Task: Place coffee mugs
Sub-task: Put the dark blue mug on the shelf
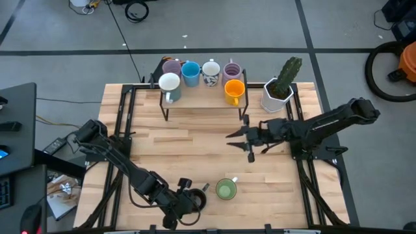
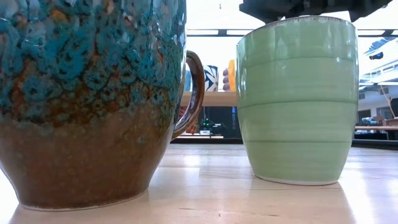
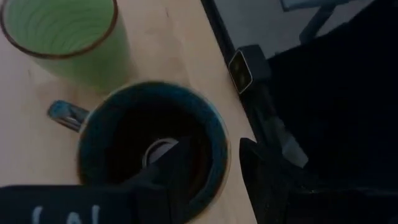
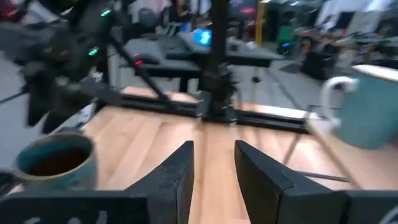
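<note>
At the bottom center of the high view we see the left gripper (image 1: 188,201) above the rim of the dark brown mug (image 1: 193,197), fingers partly open. The green mug (image 1: 225,189) stands just to its right on the table (image 1: 195,140). Our right gripper (image 1: 237,135) hangs mid-frame, fingers slightly apart, holding nothing. Six mugs sit on the shelf (image 1: 201,96) at the top, beside the cactus pot (image 1: 278,94).
</note>
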